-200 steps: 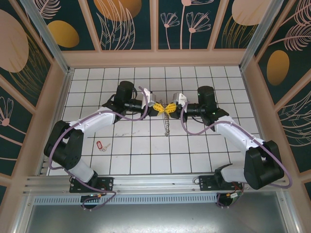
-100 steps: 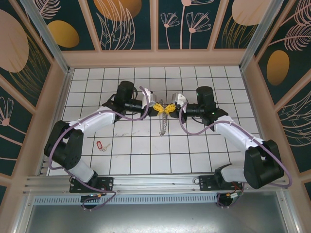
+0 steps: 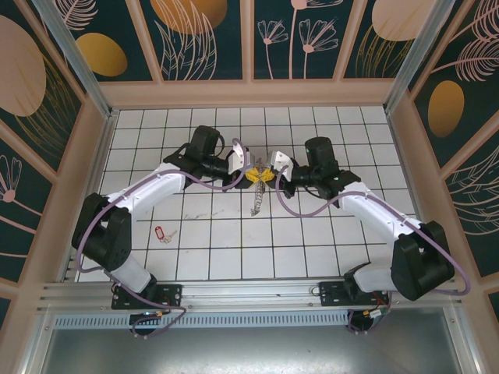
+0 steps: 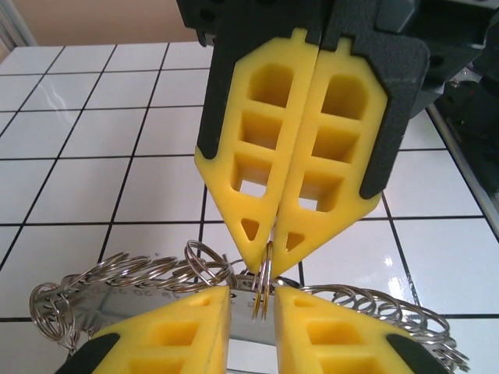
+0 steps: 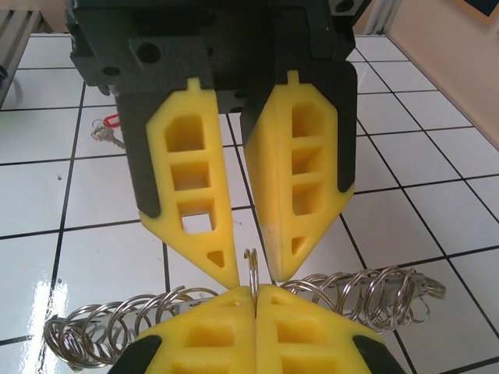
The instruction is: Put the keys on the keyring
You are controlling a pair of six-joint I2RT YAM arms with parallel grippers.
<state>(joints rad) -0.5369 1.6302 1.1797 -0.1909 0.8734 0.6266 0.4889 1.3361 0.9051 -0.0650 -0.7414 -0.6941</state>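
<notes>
The keyring [image 3: 256, 201] is a bunch of metal split rings on a metal strip, hanging above the tiles between the two arms. My right gripper [image 5: 255, 292] is shut on one upright ring [image 5: 249, 265] of it. My left gripper [image 4: 253, 300] faces it tip to tip, open by a narrow gap, with that same ring [image 4: 263, 287] standing between its fingers and no pad visibly touching it. From above, the left gripper [image 3: 251, 174] and right gripper [image 3: 267, 173] meet at mid-table. One of the keys, with a red tag [image 3: 161, 232], lies on the tiles at the near left; its red tag [image 5: 109, 121] also appears behind the left gripper.
The white tiled table [image 3: 312, 234] is boxed in by a wooden frame and patterned walls. Purple cables [image 3: 207, 187] loop from both arms near the grippers. A metal rail [image 3: 249, 292] runs along the near edge.
The left gripper's jaws have parted a little from the ring. Both grippers and the hanging rings have shifted slightly left and down. The right gripper has closed fully on the ring.
</notes>
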